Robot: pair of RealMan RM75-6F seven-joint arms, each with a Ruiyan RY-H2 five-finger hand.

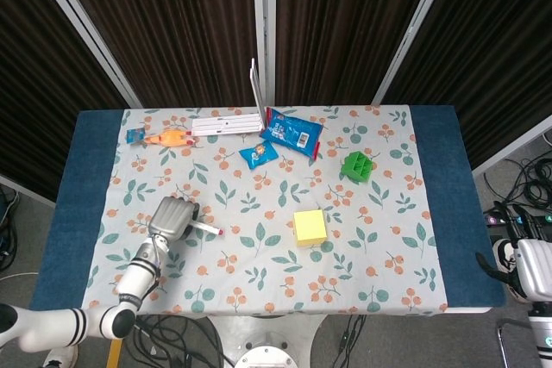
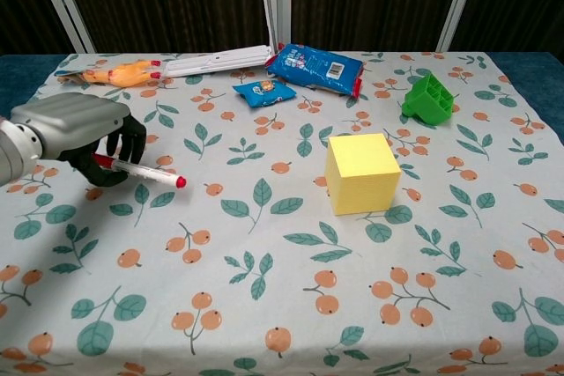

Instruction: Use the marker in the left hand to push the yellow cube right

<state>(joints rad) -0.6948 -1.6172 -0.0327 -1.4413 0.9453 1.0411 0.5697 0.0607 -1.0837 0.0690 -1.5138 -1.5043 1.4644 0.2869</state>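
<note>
The yellow cube (image 1: 310, 227) (image 2: 360, 172) stands right of the table's middle on the leaf-patterned cloth, with nothing touching it. My left hand (image 1: 172, 216) (image 2: 77, 133) is far to its left, near the table's left side, gripping a white marker (image 1: 207, 228) (image 2: 144, 171) with a red tip. The red tip points right toward the cube, with a wide stretch of cloth between them. The hand's fingers are curled around the marker's back end. My right hand is off the table, to its right.
A green basket (image 1: 356, 165) (image 2: 429, 97) sits behind and right of the cube. A blue snack bag (image 1: 292, 132) (image 2: 315, 66), a small blue packet (image 1: 258, 154) (image 2: 264, 90), a white flat box (image 1: 227, 126) and an orange toy (image 1: 168, 137) (image 2: 122, 73) lie along the back.
</note>
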